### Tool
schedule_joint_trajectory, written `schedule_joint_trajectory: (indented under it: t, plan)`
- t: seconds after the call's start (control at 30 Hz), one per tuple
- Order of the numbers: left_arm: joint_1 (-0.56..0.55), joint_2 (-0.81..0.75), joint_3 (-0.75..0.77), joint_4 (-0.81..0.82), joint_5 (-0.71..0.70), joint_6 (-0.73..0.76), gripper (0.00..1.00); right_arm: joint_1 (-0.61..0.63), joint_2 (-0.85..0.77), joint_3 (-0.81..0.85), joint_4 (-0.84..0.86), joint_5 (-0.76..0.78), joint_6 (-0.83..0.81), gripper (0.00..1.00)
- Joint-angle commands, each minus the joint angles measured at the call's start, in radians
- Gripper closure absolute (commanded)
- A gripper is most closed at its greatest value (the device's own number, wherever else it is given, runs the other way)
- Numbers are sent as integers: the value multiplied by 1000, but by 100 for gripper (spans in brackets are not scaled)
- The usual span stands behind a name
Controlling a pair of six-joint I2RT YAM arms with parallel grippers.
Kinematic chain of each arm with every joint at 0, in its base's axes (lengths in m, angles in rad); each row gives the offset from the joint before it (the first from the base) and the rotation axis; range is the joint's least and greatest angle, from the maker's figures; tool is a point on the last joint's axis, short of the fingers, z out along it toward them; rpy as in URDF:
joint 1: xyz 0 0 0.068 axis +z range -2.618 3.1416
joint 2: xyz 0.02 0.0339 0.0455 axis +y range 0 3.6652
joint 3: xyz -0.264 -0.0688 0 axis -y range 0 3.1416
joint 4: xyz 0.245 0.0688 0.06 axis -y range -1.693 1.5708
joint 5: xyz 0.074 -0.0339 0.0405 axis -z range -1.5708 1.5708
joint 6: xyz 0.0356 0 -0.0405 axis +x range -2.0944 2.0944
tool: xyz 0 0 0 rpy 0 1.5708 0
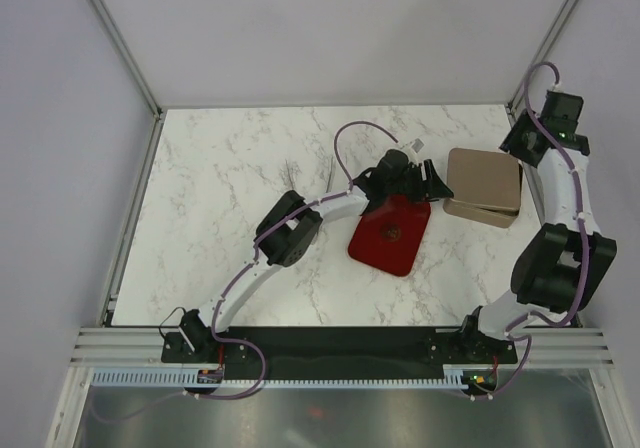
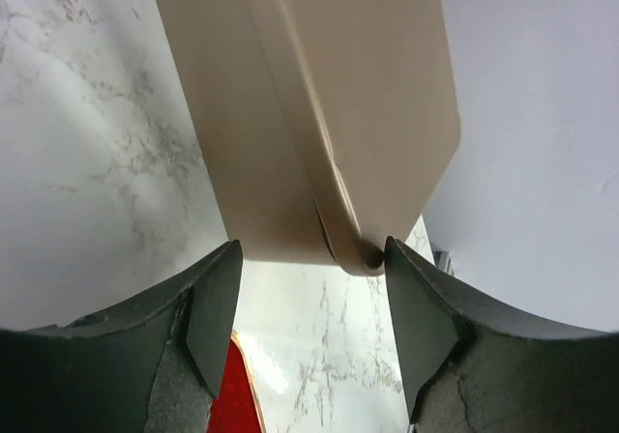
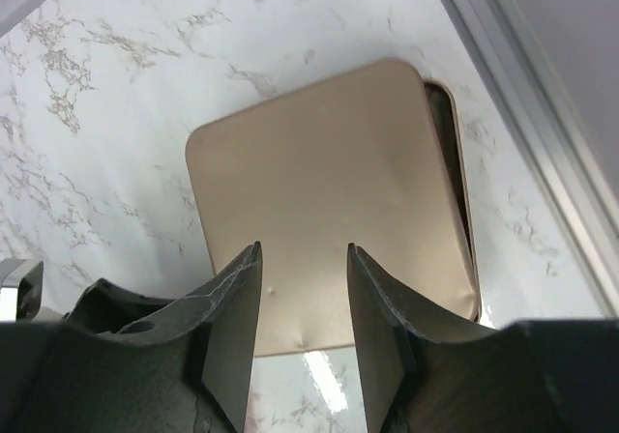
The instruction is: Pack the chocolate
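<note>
the left pincer [image 2: 311, 259] is hanging wide and empty by the red tray's [image 1: 375, 243] far edge while the right pincer [image 3: 305, 259], also wide and empty, is pointing at the tan tin [image 3: 329, 172].

L gripper [image 1: 410, 186] hides far end of red tray [image 1: 385, 243]; dark speck [image 1: 393, 233] on it too small to ID

One red tray [image 1: 381, 249], one tan box [image 1: 484, 180]

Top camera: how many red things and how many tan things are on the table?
Red: 1, the tray
Tan: 2, the lid and the box beneath it
Total: 3
</note>
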Motion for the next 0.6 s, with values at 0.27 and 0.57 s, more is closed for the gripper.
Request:
schedule_joint_trajectory:
  t: [0.27,0.57]
  plan:
    - [26,-387,-241,-6,27,247,23,231,175,244,12,104,-284,36]
    - [31,-734,-560,-78,-53,366,23,355,309,311,-50,189,-523,26]
